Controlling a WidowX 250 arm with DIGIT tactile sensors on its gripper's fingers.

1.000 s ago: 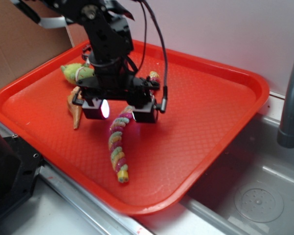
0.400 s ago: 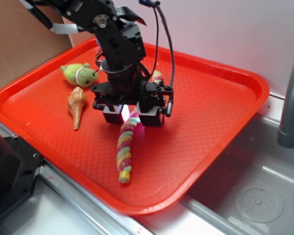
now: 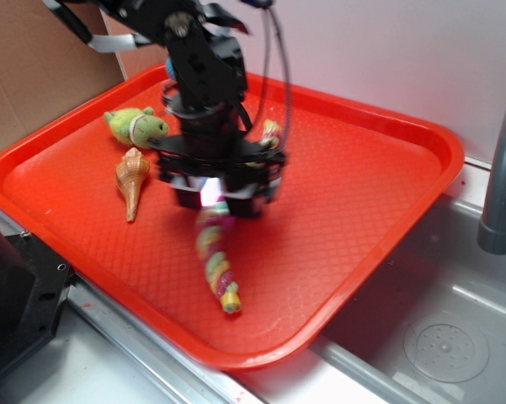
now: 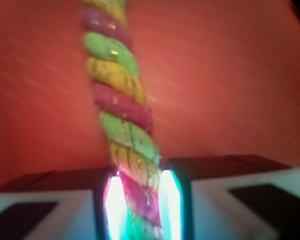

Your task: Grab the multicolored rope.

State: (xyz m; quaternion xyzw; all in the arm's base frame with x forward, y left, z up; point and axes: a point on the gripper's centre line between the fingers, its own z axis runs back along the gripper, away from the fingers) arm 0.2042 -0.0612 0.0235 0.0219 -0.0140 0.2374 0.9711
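The multicolored rope [image 3: 212, 252], twisted from yellow, green and pink strands, lies in my gripper [image 3: 212, 197] on the red tray [image 3: 362, 194]. Its yellow-tipped lower end [image 3: 230, 303] rests near the tray's front edge, and its far end [image 3: 270, 131] shows behind the arm. In the wrist view the rope [image 4: 122, 107] runs up from between the two glowing pads [image 4: 116, 205], which press on both its sides. My gripper [image 4: 140, 207] is shut on the rope.
An orange-tan cone seashell [image 3: 131, 178] and a green plush animal [image 3: 136, 126] lie on the tray's left part. A sink basin [image 3: 442, 337] with a grey faucet [image 3: 503, 168] lies to the right. Brown cardboard [image 3: 34, 76] stands at the back left.
The jaws have shut on the rope but not yet lifted it. The rope's free end has swung to the right, and the arm is blurred from moving.
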